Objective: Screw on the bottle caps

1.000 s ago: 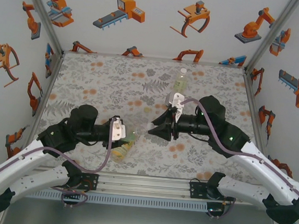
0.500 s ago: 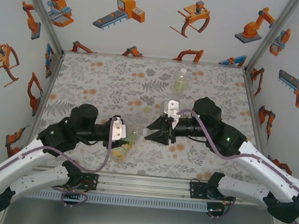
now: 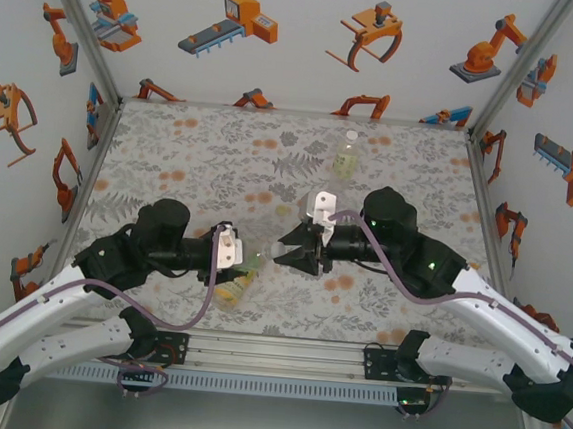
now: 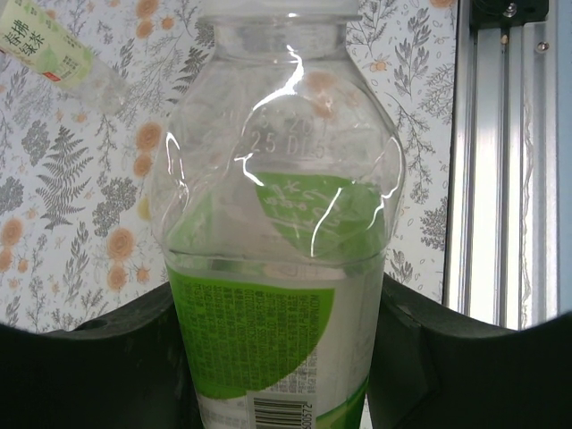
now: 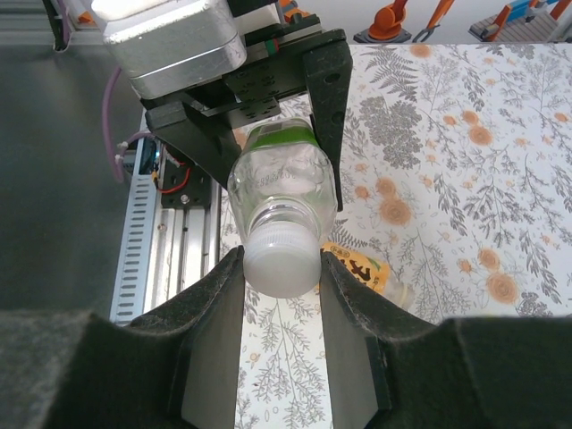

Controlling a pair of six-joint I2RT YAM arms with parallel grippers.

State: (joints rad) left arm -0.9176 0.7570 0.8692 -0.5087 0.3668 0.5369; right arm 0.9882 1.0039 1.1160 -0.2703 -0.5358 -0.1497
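Floral table [image 3: 191,156], left-held bottle [image 4: 277,268], right claw [image 5: 281,257] pinching cap [image 5: 282,268]

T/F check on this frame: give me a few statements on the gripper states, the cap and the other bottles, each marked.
1. The left gripper is shut on the green-label bottle. True.
2. The right gripper has its fingers on either side of the white cap on that bottle's neck. True.
3. The amber bottle stands upright. False: it lies on its side on the table, below the held bottle.
4. The third bottle lies beside the left arm's base. False: it stands near the table's far edge.
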